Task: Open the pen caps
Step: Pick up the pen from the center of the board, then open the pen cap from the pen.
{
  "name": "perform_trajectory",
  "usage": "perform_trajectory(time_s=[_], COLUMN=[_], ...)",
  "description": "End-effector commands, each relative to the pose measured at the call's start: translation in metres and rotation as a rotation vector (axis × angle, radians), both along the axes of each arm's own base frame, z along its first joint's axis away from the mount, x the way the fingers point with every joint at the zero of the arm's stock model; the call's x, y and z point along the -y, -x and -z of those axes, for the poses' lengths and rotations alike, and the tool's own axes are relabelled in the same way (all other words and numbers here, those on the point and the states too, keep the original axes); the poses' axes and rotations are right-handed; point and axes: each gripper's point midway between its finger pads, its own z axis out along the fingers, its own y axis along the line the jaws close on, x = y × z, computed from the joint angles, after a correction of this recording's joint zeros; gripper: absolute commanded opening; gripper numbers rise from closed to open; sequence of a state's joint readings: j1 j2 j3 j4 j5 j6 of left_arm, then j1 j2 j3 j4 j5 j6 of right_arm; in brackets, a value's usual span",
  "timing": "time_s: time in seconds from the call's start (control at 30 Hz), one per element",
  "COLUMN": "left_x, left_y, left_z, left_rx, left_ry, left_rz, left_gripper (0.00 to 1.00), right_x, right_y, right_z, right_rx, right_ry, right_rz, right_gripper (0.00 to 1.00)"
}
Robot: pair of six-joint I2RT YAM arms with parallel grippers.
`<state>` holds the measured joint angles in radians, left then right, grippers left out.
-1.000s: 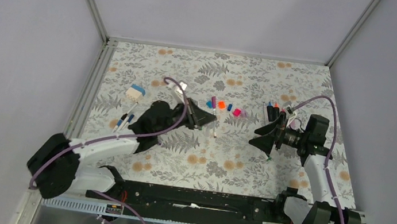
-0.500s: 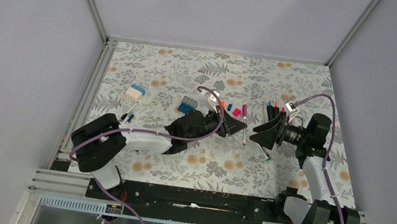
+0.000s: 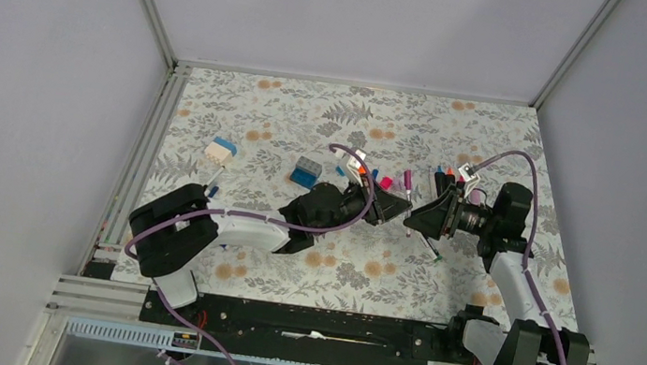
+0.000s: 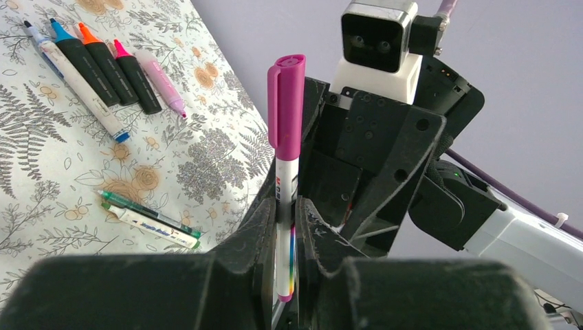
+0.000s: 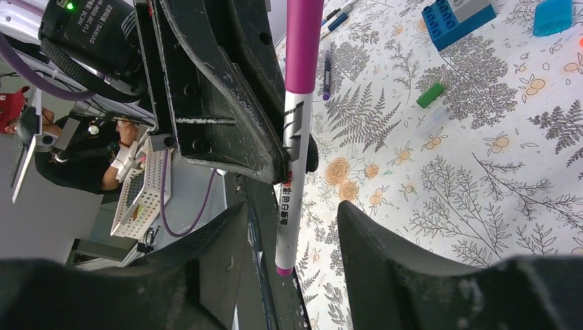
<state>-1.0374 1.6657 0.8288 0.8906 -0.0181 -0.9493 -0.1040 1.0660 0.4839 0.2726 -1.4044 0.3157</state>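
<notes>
from right wrist alone: right hand (image 5: pixel 289 230) flanks pen (image 5: pixel 294 151), magenta cap (image 5: pixel 304 41) on.

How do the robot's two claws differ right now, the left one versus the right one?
The left claw is shut tight on the white barrel of a pen. The right claw stands open, with a finger on either side of that same pen, apparently not touching it. So the left claw is carrying something and the right claw holds nothing. Both are black two-finger claws, meeting at the one pen, whose pink cap is on.

Magenta cap (image 4: pixel 287 103) seated on white pen (image 4: pixel 284 189); unopened.
</notes>
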Motion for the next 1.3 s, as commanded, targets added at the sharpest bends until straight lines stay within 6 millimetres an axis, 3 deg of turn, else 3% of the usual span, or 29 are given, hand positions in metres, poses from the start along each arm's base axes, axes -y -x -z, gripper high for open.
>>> perform_trajectory(time_s=[0.0, 0.37, 0.67, 0.77, 1.07, 1.27], left_x=[0.007, 0.013, 0.015, 0.011, -0.042, -0.063], left_y=[-0.004, -0.002, 0.002, 0.003, -0.004, -0.01], left_z=[-0.041, -0.043, -0.046, -0.052, -0.089, -0.103], left_rx=[0.067, 0.076, 0.086, 0.111, 0.312, 0.355], left_ry=[0.11, 0.118, 0.12, 0.115, 0.042, 0.043], left_rz=[-0.017, -0.003, 0.016, 0.007, -0.164, -0.143], left_gripper=[0.0, 0.0, 0.0, 0.17, 0.95, 0.99], right_x=[-0.003, -0.006, -0.006, -0.006, -0.007, -0.007], right_y=[0.0, 0.001, 0.003, 0.007, 0.014, 0.02], right_z=[-0.001, 0.0, -0.006, -0.01, -0.013, -0.015], right_rx=[0.013, 0.0, 0.037, 0.06, 0.098, 0.113], right_ry=[-0.002, -0.004, -0.006, -0.012, -0.02, -0.029], right_rz=[-0.015, -0.028, -0.043, -0.066, -0.106, -0.136], right_gripper=[0.52, 0.41, 0.0, 0.0, 0.0, 0.0])
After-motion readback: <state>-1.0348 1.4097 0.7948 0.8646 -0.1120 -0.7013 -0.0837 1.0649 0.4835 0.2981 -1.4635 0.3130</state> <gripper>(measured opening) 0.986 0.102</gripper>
